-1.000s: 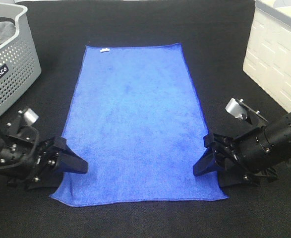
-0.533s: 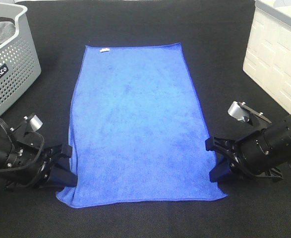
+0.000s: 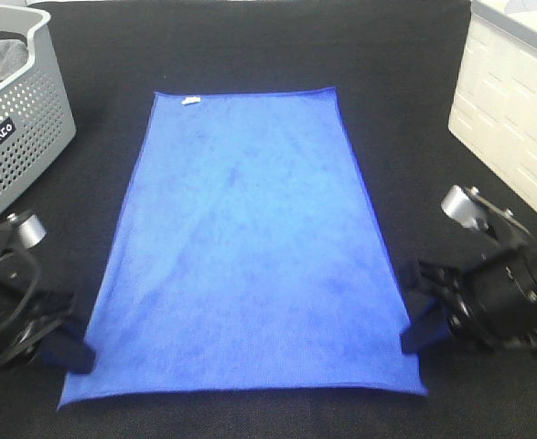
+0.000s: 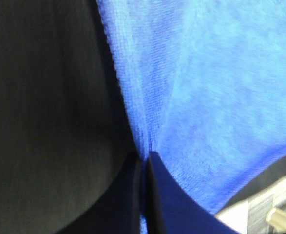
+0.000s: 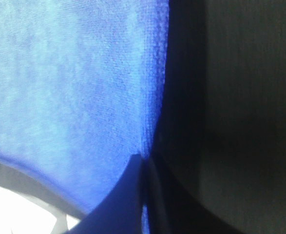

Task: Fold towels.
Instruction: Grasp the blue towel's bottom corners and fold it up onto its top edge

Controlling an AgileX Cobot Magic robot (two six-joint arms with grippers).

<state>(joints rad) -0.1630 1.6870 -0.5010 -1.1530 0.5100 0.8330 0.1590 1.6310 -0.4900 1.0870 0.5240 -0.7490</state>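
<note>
A bright royal-blue fuzzy towel (image 3: 245, 247) lies stretched out on the black table, with its small white tag (image 3: 189, 101) at the far edge. My left gripper (image 3: 78, 352) is shut on the towel's near left corner. My right gripper (image 3: 413, 334) is shut on the near right corner. Both near corners are held a little above the table. In the left wrist view the shut fingers (image 4: 145, 195) pinch the blue hem (image 4: 133, 126). In the right wrist view the shut fingers (image 5: 143, 195) pinch the hem (image 5: 150, 122).
A perforated grey basket (image 3: 16, 119) with a grey cloth stands at the far left. A white quilted box (image 3: 515, 101) stands at the far right. Black table cloth (image 3: 405, 110) surrounds the towel.
Both grippers have closed on the near corners and pulled them outward and toward the near edge. The towel's near edge is now wider and stretched taut.
</note>
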